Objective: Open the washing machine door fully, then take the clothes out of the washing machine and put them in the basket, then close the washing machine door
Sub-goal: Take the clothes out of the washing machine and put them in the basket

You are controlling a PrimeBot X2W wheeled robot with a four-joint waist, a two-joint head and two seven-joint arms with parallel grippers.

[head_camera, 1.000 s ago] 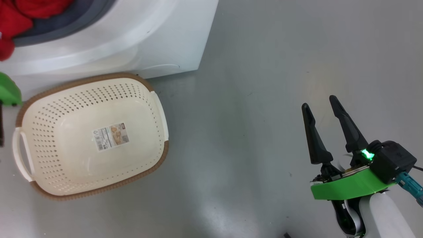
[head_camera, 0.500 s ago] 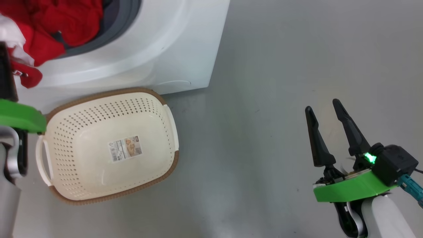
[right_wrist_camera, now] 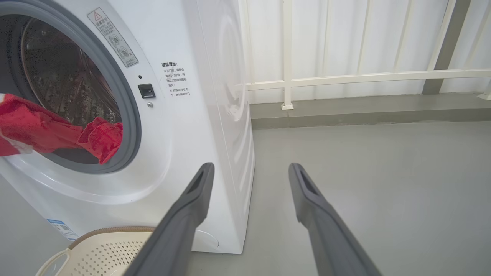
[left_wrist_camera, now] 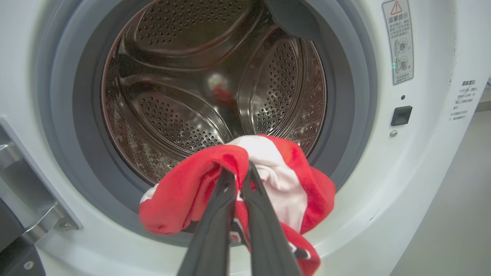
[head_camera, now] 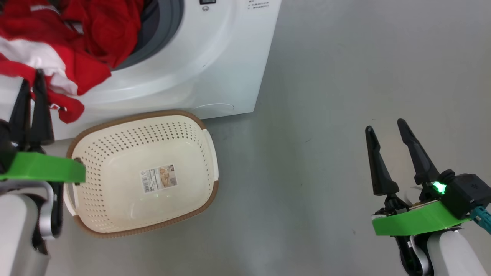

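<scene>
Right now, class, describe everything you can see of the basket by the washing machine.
The basket is cream plastic, a rounded rectangle with perforated walls, a brown woven-look rim, white side handles and a paper label on its bottom. It stands upright and empty on the grey floor, just before the washing machine; contact is unclear.

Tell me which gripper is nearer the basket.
Left. The left gripper, shut on the clothes, hangs just past the left end of the basket; the right gripper stands open well off to its right.

Glossy perforated steel drum (left_wrist_camera: 184,96), soft red cloth clothes (left_wrist_camera: 191,188), matt perforated plastic basket (head_camera: 115,145).
</scene>
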